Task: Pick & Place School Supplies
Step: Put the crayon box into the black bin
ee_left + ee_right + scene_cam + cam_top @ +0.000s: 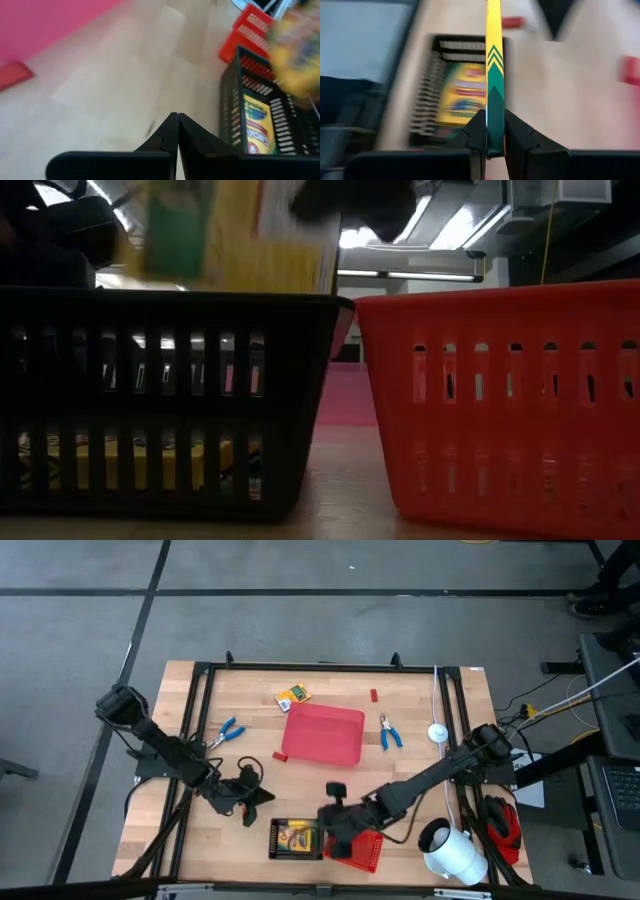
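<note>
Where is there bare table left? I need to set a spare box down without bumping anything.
Bare wood lies at the front left corner, left of the black basket, and along the back edge between the crayon box and the red block. The front middle is crowded: the right hand, black basket and red basket.

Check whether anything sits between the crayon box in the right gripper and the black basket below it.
Nothing visible blocks it. The right gripper is shut on the crayon box, edge-on above the black basket. The basket is open-topped and holds one flat crayon box already, with room beside it.
</note>
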